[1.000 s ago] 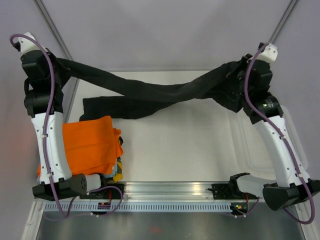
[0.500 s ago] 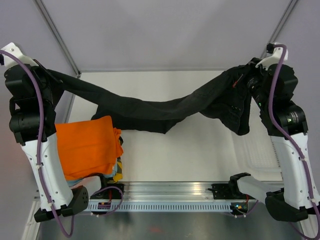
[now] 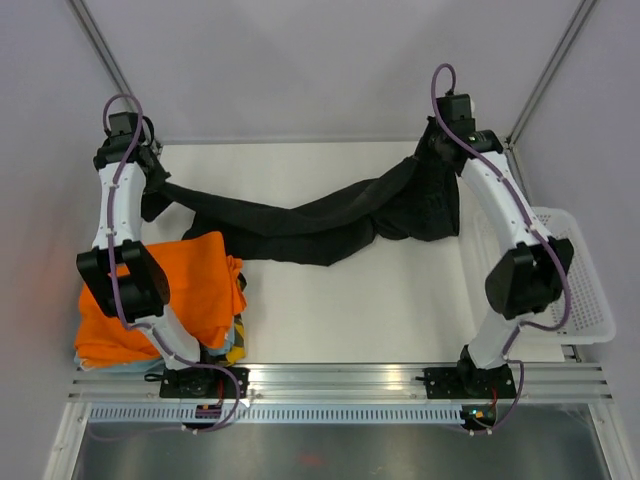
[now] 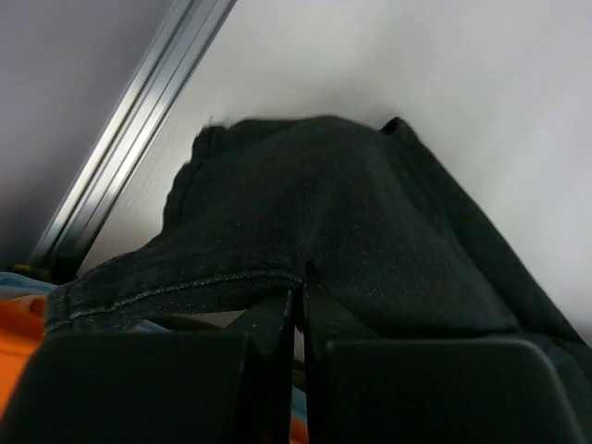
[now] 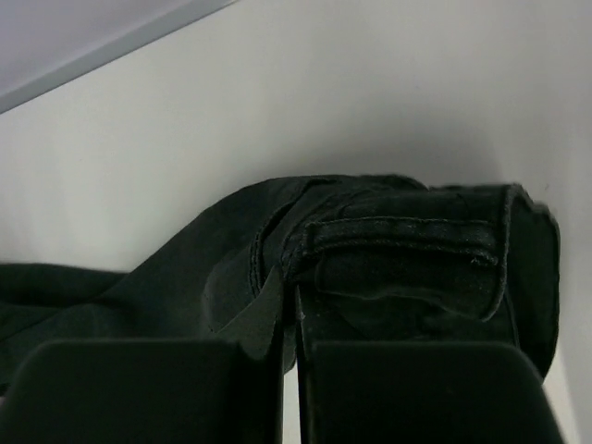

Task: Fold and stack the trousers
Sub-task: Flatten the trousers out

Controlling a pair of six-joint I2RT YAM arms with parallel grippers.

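The black trousers [image 3: 310,222] stretch across the far half of the table, sagging in the middle. My left gripper [image 3: 150,185] is shut on the leg end at the far left; in the left wrist view the hem [image 4: 305,213] sits pinched between the closed fingers [image 4: 273,324]. My right gripper [image 3: 432,160] is shut on the waist end at the far right; in the right wrist view the waistband [image 5: 407,245] is clamped between the fingers [image 5: 268,310]. Both ends are held up above the table.
A folded bright orange garment [image 3: 180,290] lies on a stack of clothes at the near left. A white basket [image 3: 580,290] stands on the table at the right. A metal rail [image 3: 340,380] runs along the near edge.
Both arms have swung from raised, spread positions down and inward, lowering the trousers. The legs still cross and partly lie on the table.
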